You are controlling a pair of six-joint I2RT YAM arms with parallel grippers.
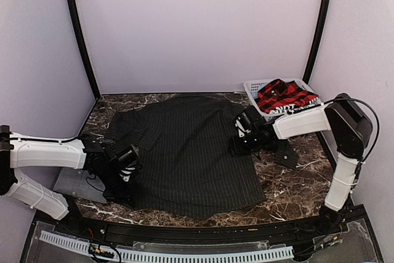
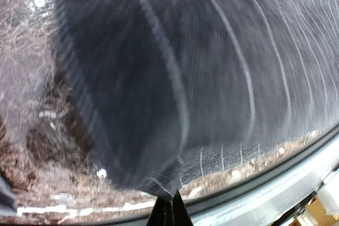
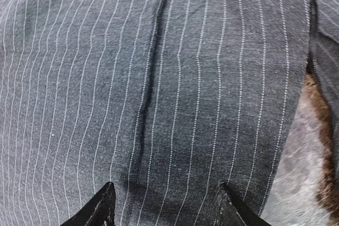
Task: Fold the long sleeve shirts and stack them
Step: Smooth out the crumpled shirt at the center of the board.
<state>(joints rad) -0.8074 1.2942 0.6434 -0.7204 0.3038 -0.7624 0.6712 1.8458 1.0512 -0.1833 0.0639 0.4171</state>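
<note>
The black pinstriped shirt (image 1: 191, 152) lies spread flat across the middle of the table. My left gripper (image 1: 126, 163) is shut on its left edge, and the left wrist view shows the cloth (image 2: 175, 104) pinched and pulled up between the fingertips (image 2: 170, 213). My right gripper (image 1: 241, 135) is open and hovers just over the shirt's right edge, with pinstriped cloth (image 3: 159, 93) filling its view between the spread fingers (image 3: 103, 207). The red-and-black plaid shirt (image 1: 284, 97) lies bunched in the basket. The grey shirt (image 1: 77, 184) lies folded under my left arm.
The white slatted basket (image 1: 252, 89) stands at the back right corner. A dark sleeve piece (image 1: 287, 154) lies on the marble right of the shirt. The black rail (image 1: 197, 232) runs along the table's near edge.
</note>
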